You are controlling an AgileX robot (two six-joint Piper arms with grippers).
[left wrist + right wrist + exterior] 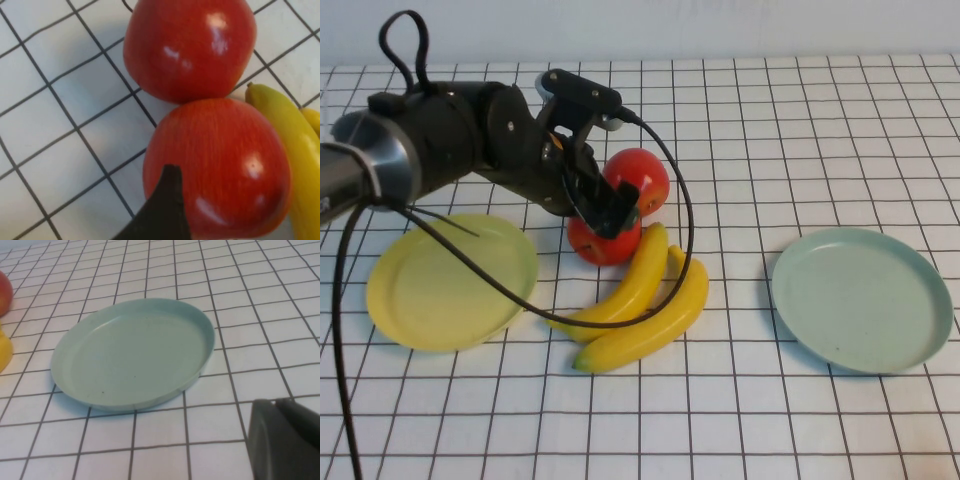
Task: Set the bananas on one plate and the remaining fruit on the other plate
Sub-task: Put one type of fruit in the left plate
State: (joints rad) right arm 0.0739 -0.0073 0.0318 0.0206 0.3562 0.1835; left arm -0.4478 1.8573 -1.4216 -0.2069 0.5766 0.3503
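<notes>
Robot lab test setup: bench (800, 420) covered in white black-grid cloth, toy-like bananas (640, 300), plain white wall (720, 25) behind.

White tablecloth (820, 130), black grid lines, covers table.

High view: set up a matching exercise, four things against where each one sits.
Things:
1. yellow plate
2. blue-green plate
3. bananas
4. left gripper

Places:
A. at the two red apples
B. far right of the table, nothing on it
C. centre, on the table between the plates
D. left, under the left arm, nothing on it

Pairs: 1-D, 2-B, 3-C, 4-A
</notes>
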